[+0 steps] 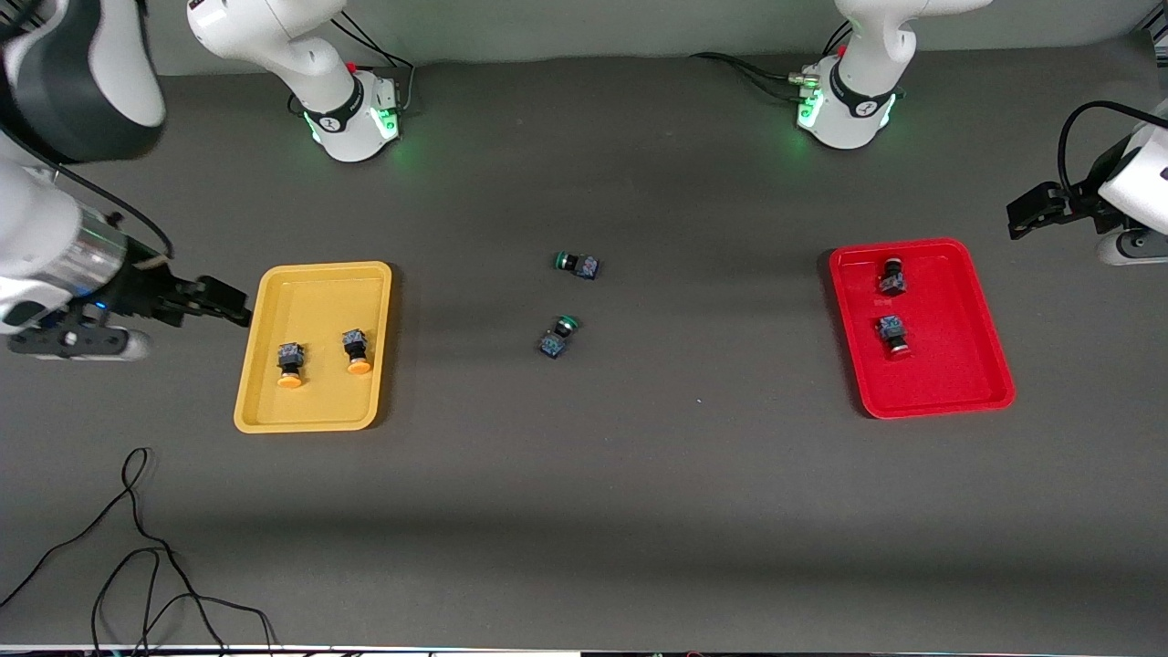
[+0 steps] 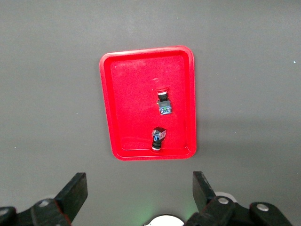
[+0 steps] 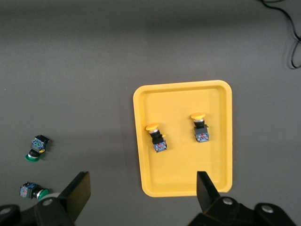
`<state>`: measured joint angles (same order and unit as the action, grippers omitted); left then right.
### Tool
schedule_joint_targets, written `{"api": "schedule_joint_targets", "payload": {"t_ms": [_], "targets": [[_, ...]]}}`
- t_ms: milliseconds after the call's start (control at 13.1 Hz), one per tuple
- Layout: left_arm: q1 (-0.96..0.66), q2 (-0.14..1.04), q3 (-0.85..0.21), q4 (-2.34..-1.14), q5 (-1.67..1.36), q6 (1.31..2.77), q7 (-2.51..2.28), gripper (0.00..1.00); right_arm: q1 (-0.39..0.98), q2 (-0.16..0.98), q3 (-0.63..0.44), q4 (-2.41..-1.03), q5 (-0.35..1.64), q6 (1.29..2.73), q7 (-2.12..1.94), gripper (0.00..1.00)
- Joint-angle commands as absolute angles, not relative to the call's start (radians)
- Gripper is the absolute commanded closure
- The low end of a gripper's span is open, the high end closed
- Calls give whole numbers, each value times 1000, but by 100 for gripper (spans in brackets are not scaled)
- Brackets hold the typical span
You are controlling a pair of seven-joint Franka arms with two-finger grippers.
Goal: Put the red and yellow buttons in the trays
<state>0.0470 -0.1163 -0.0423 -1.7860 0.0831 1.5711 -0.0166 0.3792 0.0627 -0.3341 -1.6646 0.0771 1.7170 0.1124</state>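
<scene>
Both pincers stand released and empty: the right gripper [image 1: 228,306] hangs beside the yellow tray [image 1: 315,274] at the right arm's end of the table, the left gripper [image 1: 1027,214] off the red tray [image 1: 912,406] at the left arm's end. Two yellow buttons [image 1: 290,363] lie in the yellow tray and two red buttons [image 1: 892,276] in the red one, so the sorting looks finished. Only two green-capped switches [image 1: 577,265] lie on the table [image 1: 584,511] between the trays (not part of the job).
</scene>
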Motion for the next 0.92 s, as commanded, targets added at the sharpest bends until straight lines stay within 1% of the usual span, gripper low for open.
{"api": "schedule_joint_targets", "payload": {"t_ms": [0, 153, 230, 459, 842], "targets": [[40, -110, -38, -1770, 72, 1549, -2, 0, 165, -1, -142, -1695, 46, 1695, 135, 0], [40, -110, -38, -1772, 72, 1549, 6, 0, 59, -27, -60, -1695, 46, 1680, 130, 0], [41, -110, -38, -1772, 72, 1549, 6, 0, 31, -38, -42, -1694, 46, 1674, 129, 0], [38, -106, -38, -1772, 72, 1548, 6, 0, 35, -44, -48, -1681, 11, 1652, 109, 0], [37, -95, -40, -1772, 72, 1542, 6, 0, 34, -46, -52, -1683, 9, 1644, -23, 0]]}}
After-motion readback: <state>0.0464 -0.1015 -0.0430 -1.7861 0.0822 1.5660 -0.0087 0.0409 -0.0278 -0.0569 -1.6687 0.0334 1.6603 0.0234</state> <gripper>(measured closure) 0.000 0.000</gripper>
